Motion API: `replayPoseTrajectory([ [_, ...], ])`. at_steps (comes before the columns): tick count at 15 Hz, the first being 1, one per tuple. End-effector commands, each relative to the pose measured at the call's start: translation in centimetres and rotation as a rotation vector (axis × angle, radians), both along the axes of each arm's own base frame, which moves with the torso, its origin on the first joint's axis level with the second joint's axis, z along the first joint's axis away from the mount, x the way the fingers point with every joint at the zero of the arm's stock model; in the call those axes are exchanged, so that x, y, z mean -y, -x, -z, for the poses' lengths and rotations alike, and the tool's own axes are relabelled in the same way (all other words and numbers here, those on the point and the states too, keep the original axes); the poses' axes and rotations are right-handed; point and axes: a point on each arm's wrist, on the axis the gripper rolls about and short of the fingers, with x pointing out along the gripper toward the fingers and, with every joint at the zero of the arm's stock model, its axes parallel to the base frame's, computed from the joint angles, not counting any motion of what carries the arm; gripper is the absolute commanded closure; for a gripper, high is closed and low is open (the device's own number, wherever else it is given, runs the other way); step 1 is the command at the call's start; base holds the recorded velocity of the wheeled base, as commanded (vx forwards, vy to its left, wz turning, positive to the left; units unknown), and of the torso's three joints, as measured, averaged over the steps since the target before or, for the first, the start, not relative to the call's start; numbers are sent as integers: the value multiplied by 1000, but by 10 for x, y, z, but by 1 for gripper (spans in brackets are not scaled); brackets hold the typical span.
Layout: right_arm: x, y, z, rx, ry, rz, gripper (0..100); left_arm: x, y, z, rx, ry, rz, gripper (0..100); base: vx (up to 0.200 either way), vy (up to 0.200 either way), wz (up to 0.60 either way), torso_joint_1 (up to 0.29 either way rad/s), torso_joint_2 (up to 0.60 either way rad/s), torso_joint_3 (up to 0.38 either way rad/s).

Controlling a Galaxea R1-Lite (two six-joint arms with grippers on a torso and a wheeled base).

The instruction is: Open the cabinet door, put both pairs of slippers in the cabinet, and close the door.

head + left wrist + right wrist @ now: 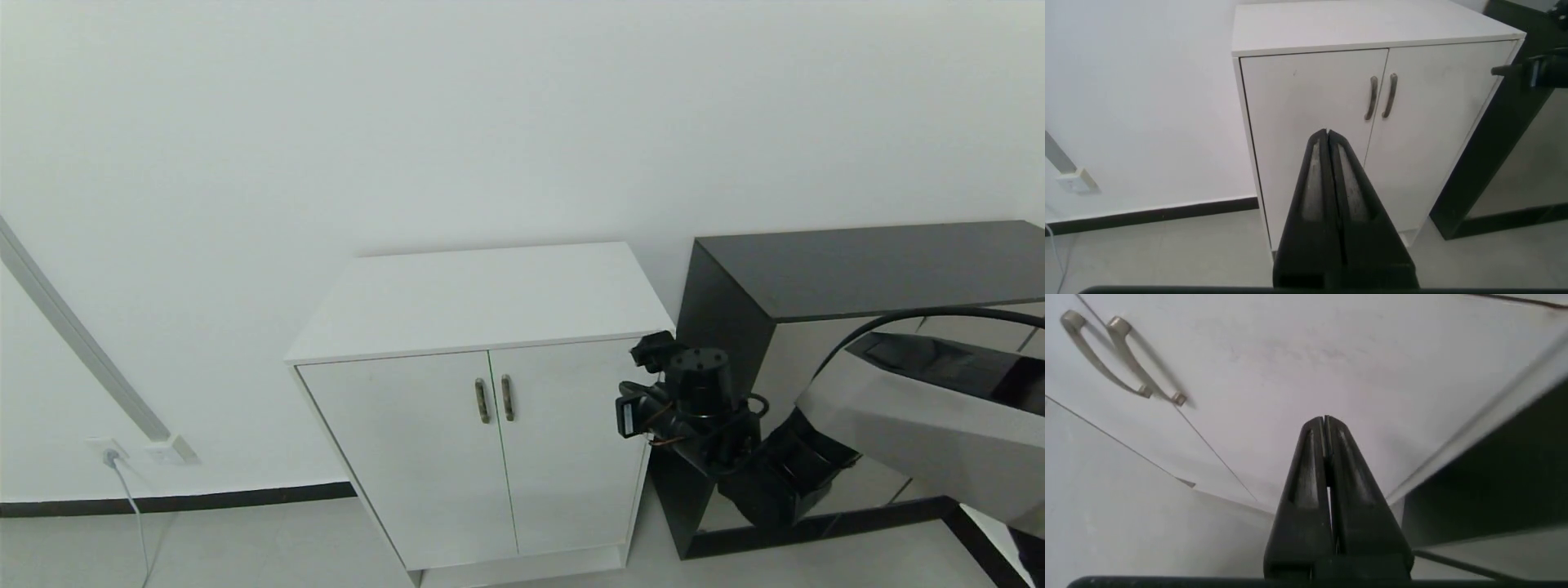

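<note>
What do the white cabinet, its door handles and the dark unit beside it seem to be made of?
White cabinet: probably laminated board, matte white; flat even faces, crisp edges.
Door handles: likely metal, brushed dull finish; soft sheen.
Dark unit: matte black top; its front looks like mirror or polished metal, as it shows reflections.

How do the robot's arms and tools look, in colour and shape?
The right arm has a smooth silver-grey shell and a black wrist with a round cap; a black cable arches over it. The left tool and right tool are each two long matte black fingers, narrowing to the tips.
</note>
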Motion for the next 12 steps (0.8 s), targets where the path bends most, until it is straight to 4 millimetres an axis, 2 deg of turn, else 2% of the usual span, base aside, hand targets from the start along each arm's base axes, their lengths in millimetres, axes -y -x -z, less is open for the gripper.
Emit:
replayPoseTrajectory([
  [1, 26, 24, -20, 25, -24, 27, 100, 0, 0, 0, 1, 0, 0, 100, 0, 0, 0, 0, 0, 0],
  [4, 66, 49, -30, 58, -39, 86, 100, 0, 0, 0, -1, 0, 0, 100, 0, 0, 0, 0, 0, 0],
  [7, 93, 65, -38, 68, -45, 134, 100, 0, 0, 0, -1, 0, 0, 100, 0, 0, 0, 0, 0, 0],
  [12, 123, 93, -23, 42, -25, 195, 100, 0, 0, 0, 1, 0, -1, 100, 0, 0, 0, 0, 0, 0],
])
